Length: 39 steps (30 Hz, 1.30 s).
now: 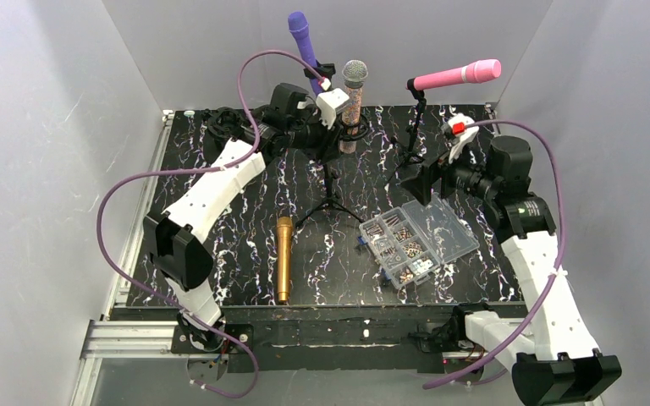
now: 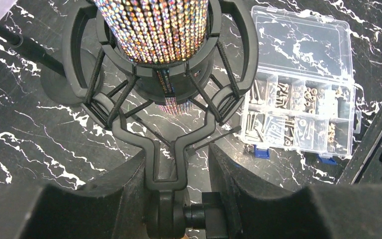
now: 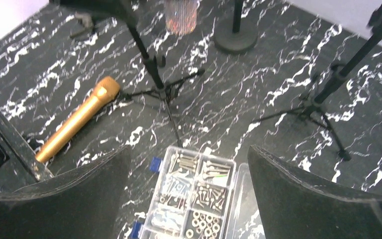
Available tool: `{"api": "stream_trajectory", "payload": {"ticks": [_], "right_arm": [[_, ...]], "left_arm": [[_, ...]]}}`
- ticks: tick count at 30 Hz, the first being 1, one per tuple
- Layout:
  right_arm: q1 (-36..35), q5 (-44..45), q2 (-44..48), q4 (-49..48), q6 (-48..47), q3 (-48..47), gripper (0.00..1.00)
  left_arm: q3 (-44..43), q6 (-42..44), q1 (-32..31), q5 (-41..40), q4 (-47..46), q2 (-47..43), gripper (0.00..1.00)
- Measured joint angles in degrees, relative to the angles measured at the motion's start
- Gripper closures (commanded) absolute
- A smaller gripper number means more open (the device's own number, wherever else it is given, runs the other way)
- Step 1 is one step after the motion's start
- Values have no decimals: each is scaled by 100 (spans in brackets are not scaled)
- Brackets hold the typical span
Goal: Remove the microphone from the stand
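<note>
The left wrist view cuts off the top of the sequinned microphone. Only its lower body shows, and its tail end is partly hidden behind the black shock mount. The left gripper sits just below the mount, fingers parted either side of the Y-shaped bracket stem. A gap shows on the stem's right side and nothing is clamped. Bare marbled table lies to its left, and a clear parts box ahead to its right. The right gripper is spread wide and empty above that box, with a gold microphone lying flat to its left. The sequinned microphone stands upright in the mount's elastic cords, just ahead of the left fingers, and is covered in tiny multicoloured sparkling beads
</note>
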State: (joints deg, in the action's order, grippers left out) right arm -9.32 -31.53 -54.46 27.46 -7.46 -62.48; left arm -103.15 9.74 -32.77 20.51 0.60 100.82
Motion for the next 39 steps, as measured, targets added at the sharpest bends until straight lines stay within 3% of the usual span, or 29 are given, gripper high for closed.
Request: {"api": "stream_trajectory", "payload": {"ticks": [15,30,39], "right_arm": [[-55,-407,-1624,-1167,1097,-1698,9],[-564,-979,-2500,-2124,1309,-1827,9],[-645,-1056,-2605,-2210,1322,-1884,9]], "left_arm": [[243,614,-13,612,664,-369,100],[90,671,-17,715,802,-264,100],[61,769,-20,708,898,-264,100]]}}
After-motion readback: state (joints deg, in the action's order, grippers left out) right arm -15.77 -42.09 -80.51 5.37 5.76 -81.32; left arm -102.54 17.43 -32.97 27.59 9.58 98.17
